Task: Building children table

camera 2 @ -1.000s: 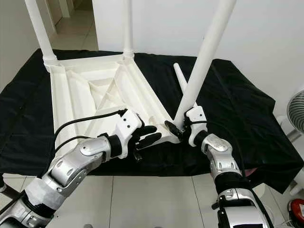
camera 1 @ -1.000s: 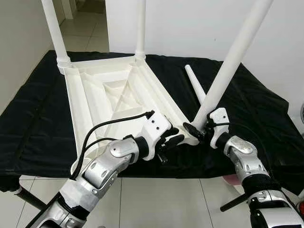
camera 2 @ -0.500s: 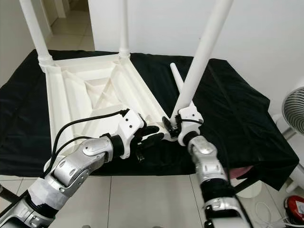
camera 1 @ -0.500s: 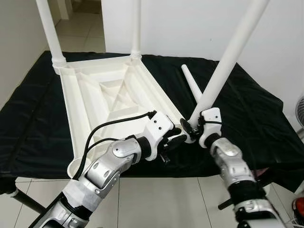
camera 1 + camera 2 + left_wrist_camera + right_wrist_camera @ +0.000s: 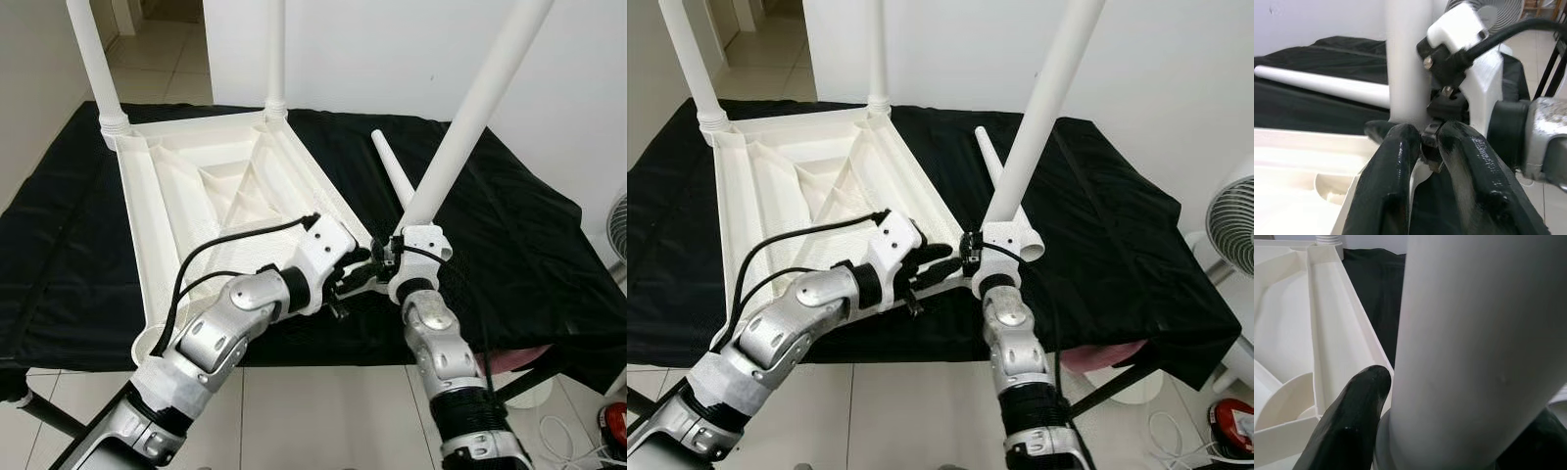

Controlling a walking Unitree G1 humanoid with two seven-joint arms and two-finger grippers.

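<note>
Nearest the camera, the left gripper (image 5: 355,282) is hovering just above the near right corner of the upturned tabletop (image 5: 211,211), its fingers (image 5: 1396,161) sitting close together with nothing visibly between them. Just beside it, the right gripper (image 5: 396,257) is clamping the base of a white leg (image 5: 465,127) at that corner, one finger (image 5: 1352,421) lying against the leg's side. The tabletop is lying on a black cloth (image 5: 509,225). A loose leg (image 5: 390,168) is lying on the cloth behind the held one, pointing away. Since a second ago the right forearm has been swinging in under the corner and now stands nearly upright. The held leg is leaning up and to the right, long axis tilted. Two further legs (image 5: 90,59) are standing upright at the far corners. A fan (image 5: 1232,220) is standing at far right.
</note>
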